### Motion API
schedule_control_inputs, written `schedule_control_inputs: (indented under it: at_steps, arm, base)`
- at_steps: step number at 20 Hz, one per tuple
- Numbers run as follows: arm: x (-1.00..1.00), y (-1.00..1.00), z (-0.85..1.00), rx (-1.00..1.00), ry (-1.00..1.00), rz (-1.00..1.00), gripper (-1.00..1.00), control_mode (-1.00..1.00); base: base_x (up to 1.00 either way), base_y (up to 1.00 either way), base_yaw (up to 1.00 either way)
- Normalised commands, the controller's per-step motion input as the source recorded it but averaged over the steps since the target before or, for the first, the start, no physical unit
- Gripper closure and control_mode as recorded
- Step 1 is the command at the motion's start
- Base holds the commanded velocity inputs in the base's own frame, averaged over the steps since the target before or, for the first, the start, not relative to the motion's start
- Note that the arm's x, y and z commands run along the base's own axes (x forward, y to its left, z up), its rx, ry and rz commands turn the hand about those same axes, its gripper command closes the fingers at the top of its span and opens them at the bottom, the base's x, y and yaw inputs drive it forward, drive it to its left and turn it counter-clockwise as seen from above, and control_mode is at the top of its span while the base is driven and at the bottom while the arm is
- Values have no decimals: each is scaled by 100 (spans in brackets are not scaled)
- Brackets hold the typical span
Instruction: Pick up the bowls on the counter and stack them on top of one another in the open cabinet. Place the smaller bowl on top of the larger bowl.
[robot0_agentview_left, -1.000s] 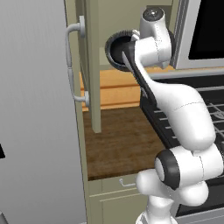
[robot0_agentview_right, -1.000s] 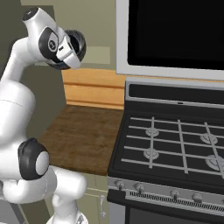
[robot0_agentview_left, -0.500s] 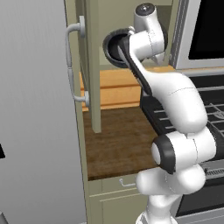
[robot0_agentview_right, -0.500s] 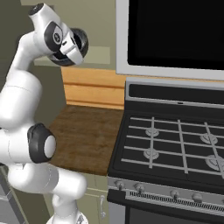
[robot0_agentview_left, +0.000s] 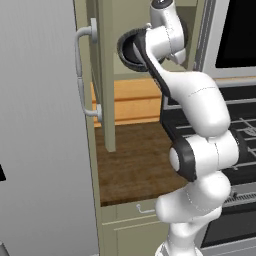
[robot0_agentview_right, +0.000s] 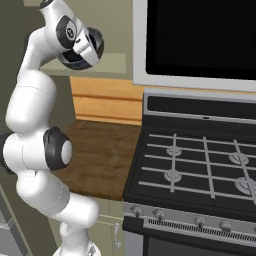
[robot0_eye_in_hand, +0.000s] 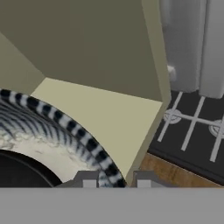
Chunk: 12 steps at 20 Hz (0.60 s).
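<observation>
no readable text or labels anywhere

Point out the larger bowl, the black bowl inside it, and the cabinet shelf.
larger bowl (robot0_eye_in_hand: 76, 129), hand view, on its striped ribbed rim.
smaller bowl (robot0_eye_in_hand: 19, 173), hand view, on its black surface inside the grey bowl.
cabinet shelf (robot0_eye_in_hand: 113, 118), hand view, on its bare beige floor.

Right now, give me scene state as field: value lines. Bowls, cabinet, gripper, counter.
larger bowl: on the open cabinet shelf, ribbed rim and pale speckled inside in hand view
smaller bowl: black, sitting inside the larger bowl
gripper: at the larger bowl's rim, tips straddling it with a narrow gap; grip or release unclear
counter: brown wood top, no bowls on it
stove: right of counter
</observation>
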Motion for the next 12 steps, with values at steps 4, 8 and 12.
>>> schedule_control_inputs:
  at_steps: [4,8,12]
  arm:
    - [0,-4,26,2,-1,-14,100,-100]
    - [22,0,-2,1,-5,-21,100,-100]
    - [25,0,-14,0,-4,-22,100,-100]
  base:
    - [0,0,0]
    - [0,0,0]
    - [0,0,0]
